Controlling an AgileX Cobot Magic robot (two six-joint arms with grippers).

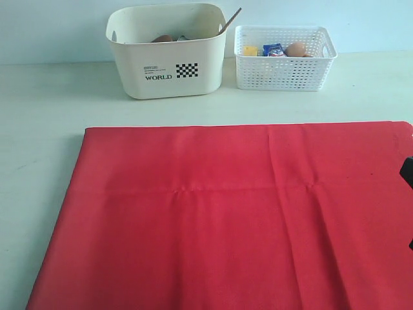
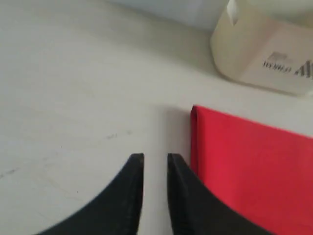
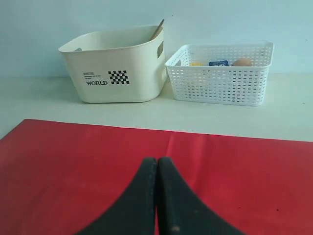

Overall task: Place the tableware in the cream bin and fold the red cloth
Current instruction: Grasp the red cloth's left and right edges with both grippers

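The red cloth point(image 1: 226, 213) lies spread over the near table with a faint crease across it. The cream bin point(image 1: 164, 71) stands behind it. A dark wooden spoon handle point(image 1: 230, 20) leans out of the bin, and a brown rounded piece point(image 1: 162, 39) shows over its rim; the other tableware is hidden. My left gripper point(image 2: 155, 156) hangs over bare table beside the red cloth's point(image 2: 244, 161) edge, slightly open, nothing between its fingers. My right gripper point(image 3: 157, 160) is shut and empty above the red cloth point(image 3: 73, 166), facing the cream bin point(image 3: 112, 68).
A white lattice basket point(image 1: 284, 71) stands right of the bin, holding a yellow toy point(image 1: 250, 50), a blue carton point(image 1: 273, 49) and a brown egg point(image 1: 296, 49). A black part of the right arm point(image 1: 406, 171) shows at the right edge. Bare table point(image 1: 39, 129) lies left of the cloth.
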